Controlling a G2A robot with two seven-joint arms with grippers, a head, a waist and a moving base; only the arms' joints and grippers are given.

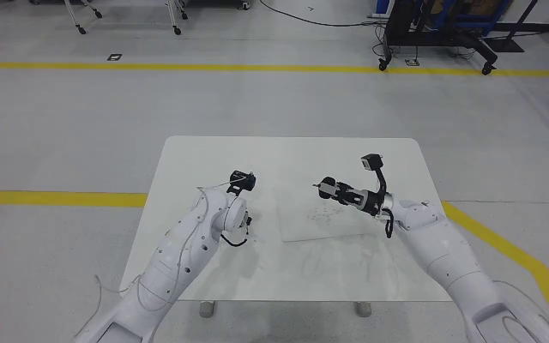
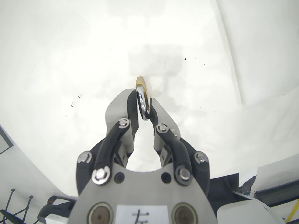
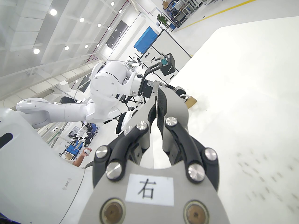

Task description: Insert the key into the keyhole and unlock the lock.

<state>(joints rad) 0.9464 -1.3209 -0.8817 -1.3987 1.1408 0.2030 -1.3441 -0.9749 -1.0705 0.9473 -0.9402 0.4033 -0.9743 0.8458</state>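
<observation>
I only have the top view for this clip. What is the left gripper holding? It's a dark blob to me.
Observer: The left gripper is shut on a padlock.
Operator: Which part is clamped?
Observer: Its chrome shackle; the brass body sticks out past the fingertips.
Operator: Does the right gripper have the key?
Observer: The right gripper is shut, but I cannot tell whether a key sits inside.

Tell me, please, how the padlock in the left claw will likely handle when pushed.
The padlock looks brass with a chromed shackle, so probably rigid and heavy for its size. The left claw pinches only the smooth shackle, so it may swivel or slip.
</observation>
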